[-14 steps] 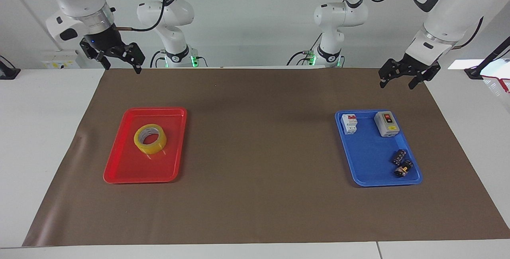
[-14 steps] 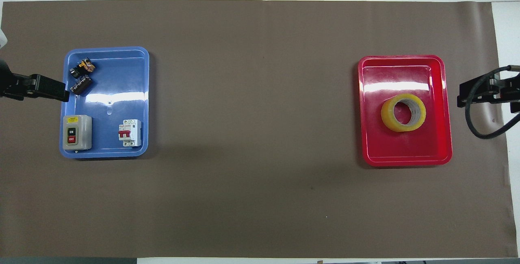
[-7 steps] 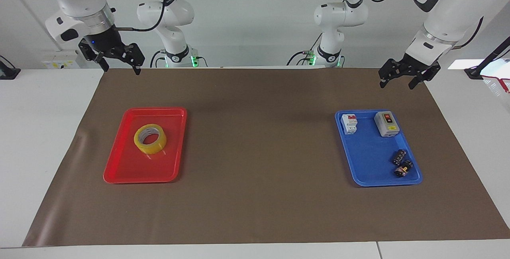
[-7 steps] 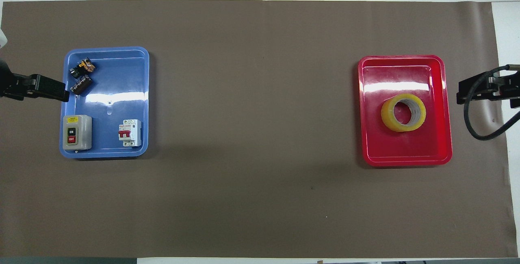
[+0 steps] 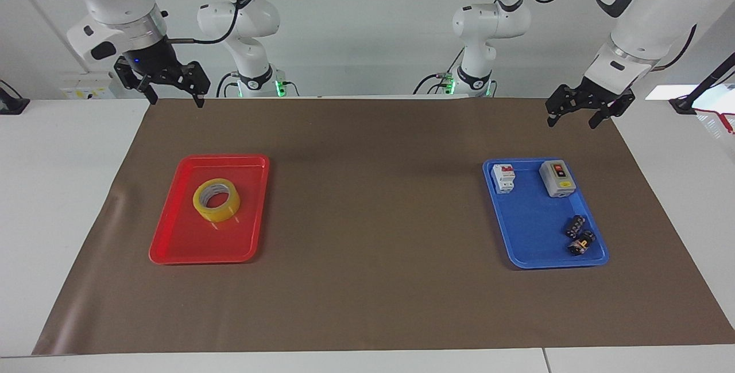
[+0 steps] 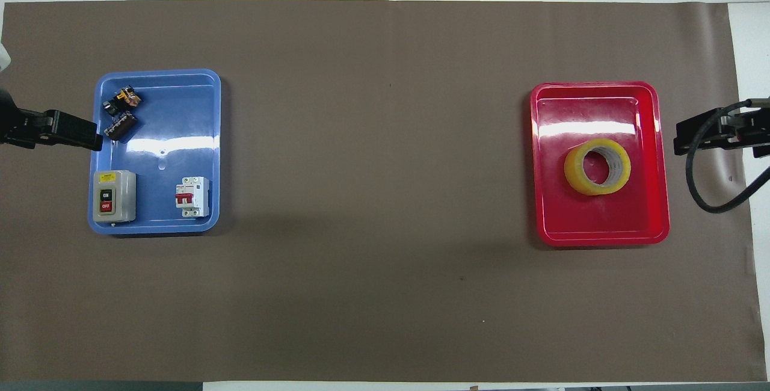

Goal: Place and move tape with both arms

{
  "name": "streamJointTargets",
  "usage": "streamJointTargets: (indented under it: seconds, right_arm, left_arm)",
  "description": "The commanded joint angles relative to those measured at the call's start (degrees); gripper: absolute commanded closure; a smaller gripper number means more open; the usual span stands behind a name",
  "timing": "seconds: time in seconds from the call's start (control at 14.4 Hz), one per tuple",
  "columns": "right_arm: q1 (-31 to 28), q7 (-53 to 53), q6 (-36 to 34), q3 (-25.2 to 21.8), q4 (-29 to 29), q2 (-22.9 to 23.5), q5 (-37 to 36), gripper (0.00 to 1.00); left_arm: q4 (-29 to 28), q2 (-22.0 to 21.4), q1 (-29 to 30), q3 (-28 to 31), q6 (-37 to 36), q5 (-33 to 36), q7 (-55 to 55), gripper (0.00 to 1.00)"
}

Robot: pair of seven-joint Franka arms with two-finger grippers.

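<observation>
The yellow tape roll (image 5: 216,199) lies flat in a red tray (image 5: 189,247) toward the right arm's end of the table; it also shows in the overhead view (image 6: 597,167). My right gripper (image 5: 174,99) is open and empty, up in the air over the mat's edge near the robots, apart from the red tray. My left gripper (image 5: 572,121) is open and empty, up in the air over the mat near the robots, beside the blue tray (image 5: 531,235). One finger of each shows at the overhead view's side edges.
The blue tray (image 6: 180,108) toward the left arm's end holds a grey on/off switch box (image 5: 557,178), a white circuit breaker (image 5: 503,178) and two small dark parts (image 5: 579,235). A brown mat (image 5: 373,218) covers the table.
My right gripper has barely moved in the air. My left gripper and the tape have not moved.
</observation>
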Motion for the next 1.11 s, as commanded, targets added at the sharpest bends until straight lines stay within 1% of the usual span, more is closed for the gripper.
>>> streamJointTargets:
  seconds: [0.0,0.21,0.42,1.04]
  right_arm:
    - [0.14,-1.16,-0.25,0.08,1.57,0.83,-0.04,0.00]
    - [0.13,-0.98,-0.52,0.08,1.92,0.84,0.05,0.00]
    - [0.05,-0.72,0.97,0.08,1.22,0.75,0.13,0.00]
    - [-0.22,-1.07,0.80,0.08,1.13,0.66,0.22,0.00]
  left_arm:
    - [-1.72,-1.57,0.36,0.17,0.68,-0.75,-0.28,0.00]
    - [-1.72,-1.48,0.36,0.17,0.68,-0.75,-0.28,0.00]
    - [-1.72,-1.48,0.36,0.17,0.68,-0.75,-0.28,0.00]
    - [-1.72,-1.48,0.36,0.17,0.68,-0.75,-0.28,0.00]
